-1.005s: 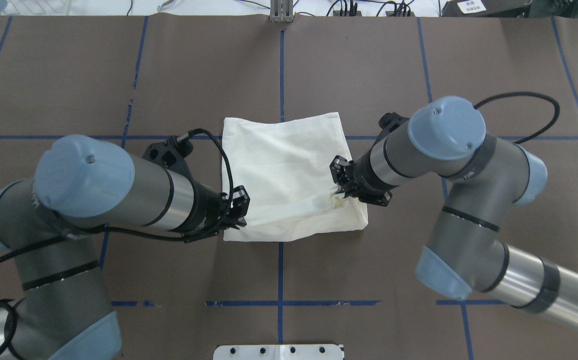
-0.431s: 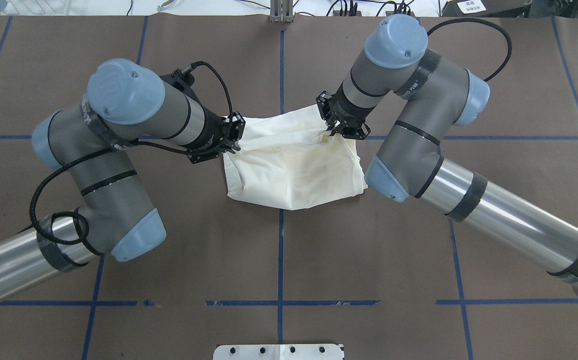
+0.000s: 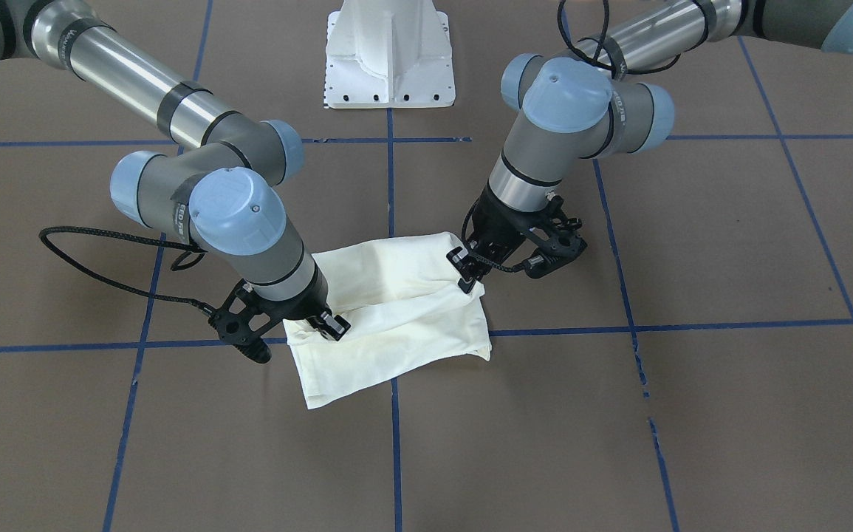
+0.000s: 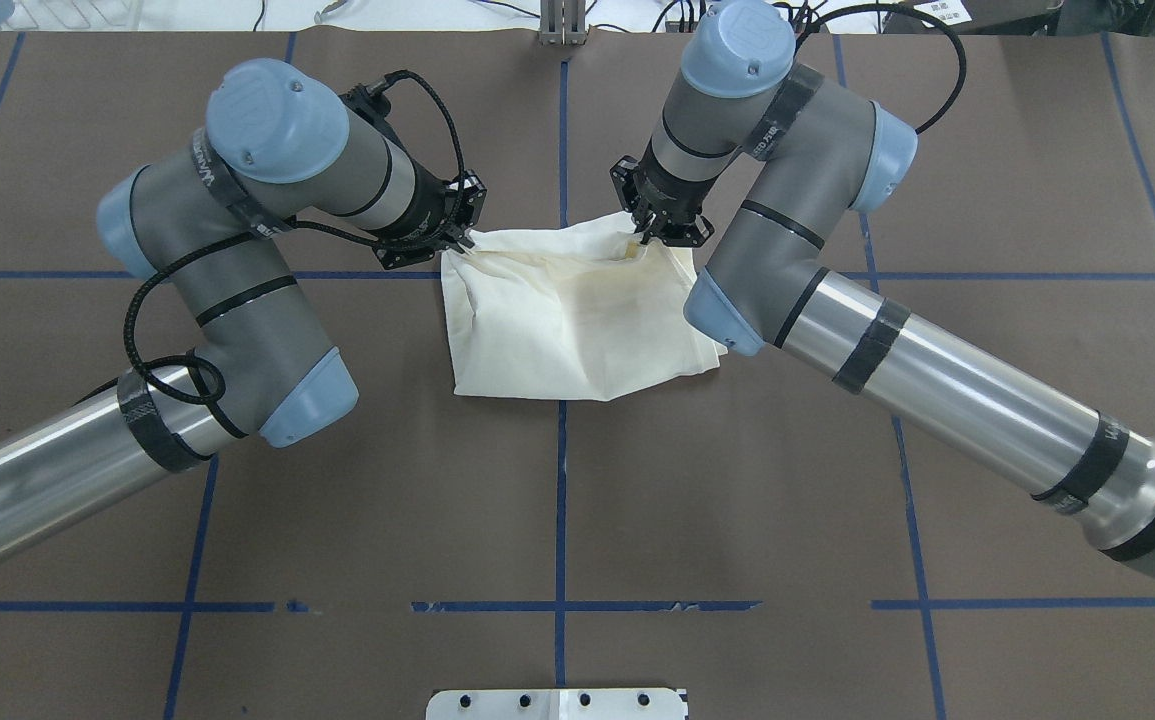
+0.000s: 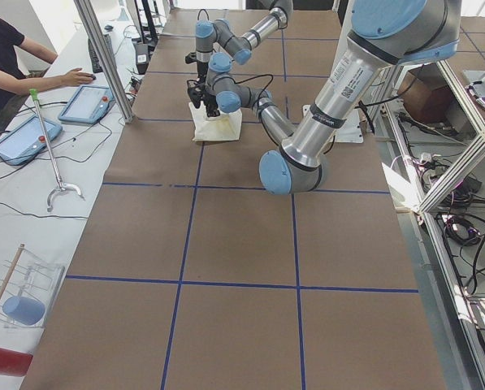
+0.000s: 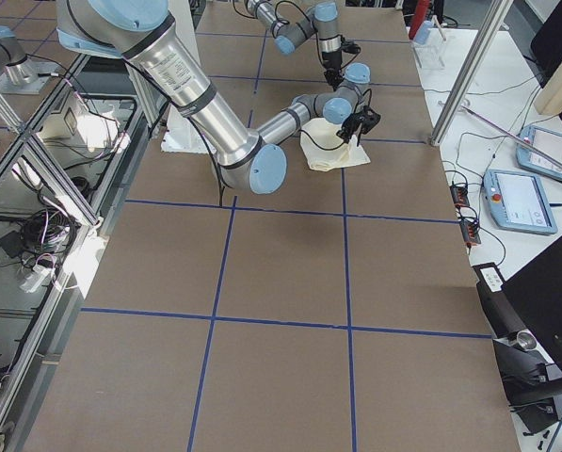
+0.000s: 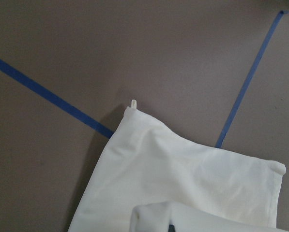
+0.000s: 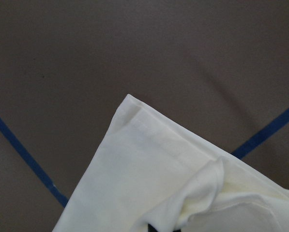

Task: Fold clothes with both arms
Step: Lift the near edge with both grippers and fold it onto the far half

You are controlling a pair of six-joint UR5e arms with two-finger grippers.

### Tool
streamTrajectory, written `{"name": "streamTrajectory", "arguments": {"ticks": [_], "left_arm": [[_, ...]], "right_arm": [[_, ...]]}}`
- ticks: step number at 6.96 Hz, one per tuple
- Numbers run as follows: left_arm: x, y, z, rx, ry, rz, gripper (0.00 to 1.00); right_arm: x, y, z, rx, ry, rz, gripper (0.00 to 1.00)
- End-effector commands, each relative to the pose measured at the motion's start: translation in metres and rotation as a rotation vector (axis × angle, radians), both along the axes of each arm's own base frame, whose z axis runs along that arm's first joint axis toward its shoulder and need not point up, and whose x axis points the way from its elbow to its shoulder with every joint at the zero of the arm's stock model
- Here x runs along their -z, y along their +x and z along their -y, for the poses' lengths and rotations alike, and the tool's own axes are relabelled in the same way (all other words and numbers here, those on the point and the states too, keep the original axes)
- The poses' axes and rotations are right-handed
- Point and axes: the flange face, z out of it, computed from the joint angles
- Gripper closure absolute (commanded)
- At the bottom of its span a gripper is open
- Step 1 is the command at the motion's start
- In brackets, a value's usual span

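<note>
One shirt (image 4: 567, 320), cream, plain side up, doubled over, on brown desk (image 4: 337, 520) just toward 12 o'clock of centre, over blue tape lines (image 4: 560, 500). Two arms, two pincers. Left pincer (image 4: 459, 240) closed on shirt's 10 o'clock corner. Right pincer (image 4: 649, 232) closed on 1 o'clock corner. Right arm (image 4: 937, 390) elbow overhangs shirt's 3 o'clock edge in overhead view. One white base (image 3: 389, 55) at desk's 6 o'clock edge. Off desk: one person (image 5: 6, 49), two tablets (image 5: 84, 104).

Left tool (image 4: 463, 240) and right tool (image 4: 649, 234) now at far edge of shirt (image 4: 577, 320), near edge over with them.
</note>
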Motion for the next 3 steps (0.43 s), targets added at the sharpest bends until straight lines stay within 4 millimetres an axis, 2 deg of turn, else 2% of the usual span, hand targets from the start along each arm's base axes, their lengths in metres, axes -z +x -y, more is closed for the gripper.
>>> {"name": "streamTrajectory", "arguments": {"ticks": [1, 2, 3], "left_arm": [[-0.0099, 0.0131, 0.0141, 0.005, -0.010, 0.015, 1.00], [-0.0095, 0.0154, 0.0167, 0.009, -0.011, 0.021, 0.63], [-0.0041, 0.0201, 0.0227, 0.015, 0.006, 0.030, 0.01]], "right_arm": [[-0.0093, -0.0053, 0.0112, -0.004, 0.009, 0.001, 1.00], [-0.0120, -0.0023, 0.0134, -0.006, 0.009, -0.002, 0.72], [-0.0106, 0.0015, 0.0167, 0.013, 0.044, -0.004, 0.01]]}}
